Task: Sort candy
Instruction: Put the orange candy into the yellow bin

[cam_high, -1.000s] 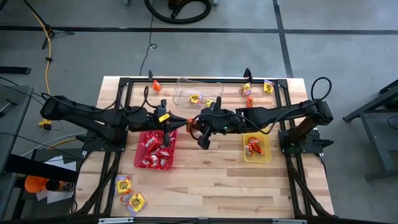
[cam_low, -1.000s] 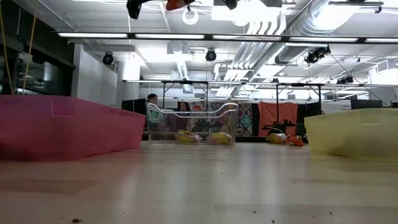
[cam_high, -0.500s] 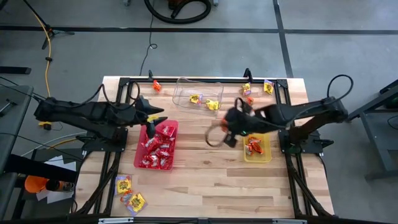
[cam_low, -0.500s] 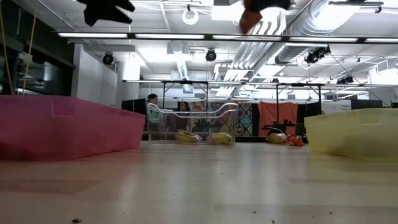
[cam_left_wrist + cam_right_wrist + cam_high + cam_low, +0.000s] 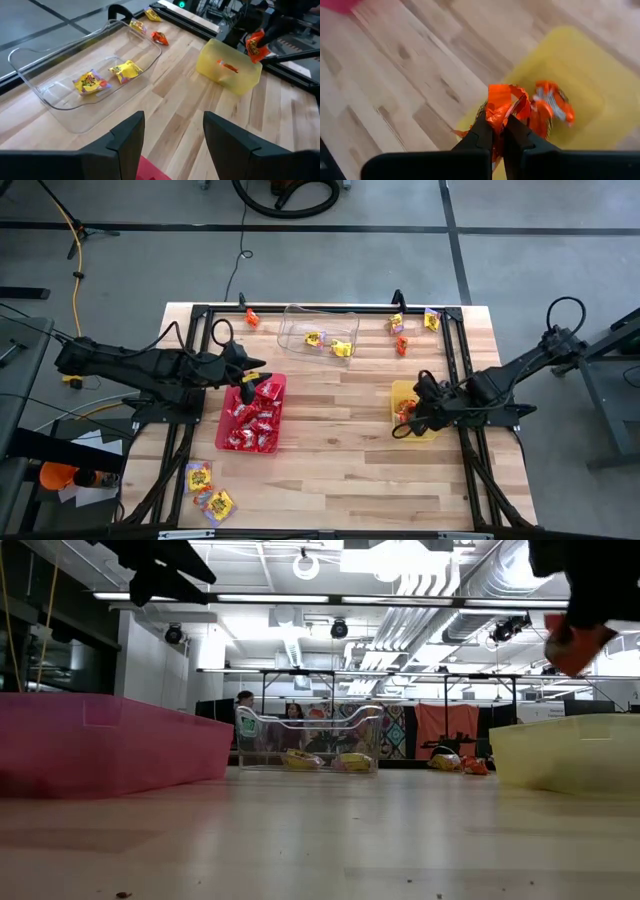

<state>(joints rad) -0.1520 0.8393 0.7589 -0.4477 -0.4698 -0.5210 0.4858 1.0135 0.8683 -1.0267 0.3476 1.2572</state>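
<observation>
I hold my right tool (image 5: 499, 131) clamped on an orange candy (image 5: 502, 102) above the yellow tray (image 5: 400, 392), left tool (image 5: 172, 135) agape and empty over the red tray (image 5: 224, 442) (loose packets (image 5: 207, 489) remain on the tabletop (image 5: 340, 470)).

Wooden slatted table (image 5: 330, 470) with a black metal frame (image 5: 455, 330) along its edges. Red tray (image 5: 222, 442) sits left of centre; yellow tray (image 5: 432, 432) right of centre; clear tray (image 5: 295, 320) at the far edge, between them. Yellow cable (image 5: 60, 215) lies on the grey floor beyond the table.
</observation>
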